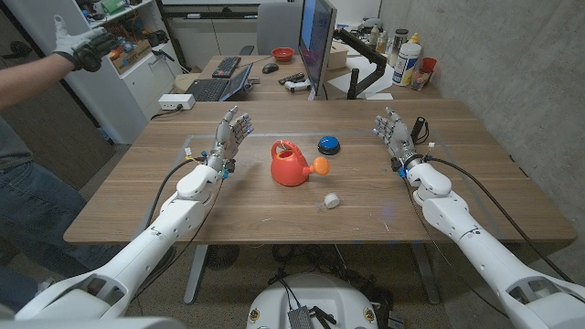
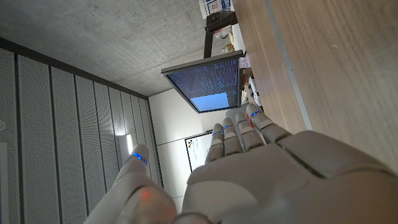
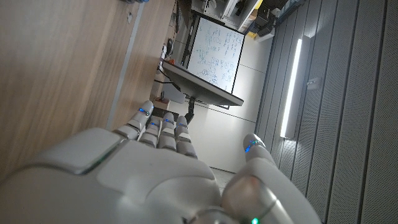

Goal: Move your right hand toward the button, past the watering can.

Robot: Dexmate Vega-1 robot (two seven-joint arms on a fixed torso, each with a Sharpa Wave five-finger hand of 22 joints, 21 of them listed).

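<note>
A red watering can (image 1: 292, 164) with an orange spout stands at the middle of the wooden table (image 1: 475, 196). Just behind it and a little to its right sits the blue button (image 1: 328, 144). My right hand (image 1: 393, 131) is up over the right part of the table, fingers apart and holding nothing, well to the right of the button. My left hand (image 1: 232, 133) is up over the left part, fingers spread, empty. The right wrist view shows my right hand's palm (image 3: 155, 180) beside the tabletop (image 3: 56, 81); the left wrist view shows my left hand's palm (image 2: 273, 180).
A small white roll (image 1: 331, 200) lies in front of the can. A monitor (image 1: 316, 41) stands at the table's far edge, with bottles (image 1: 409, 59) at the far right. A person (image 1: 37, 137) stands at the left, gloved hand (image 1: 80, 44) raised.
</note>
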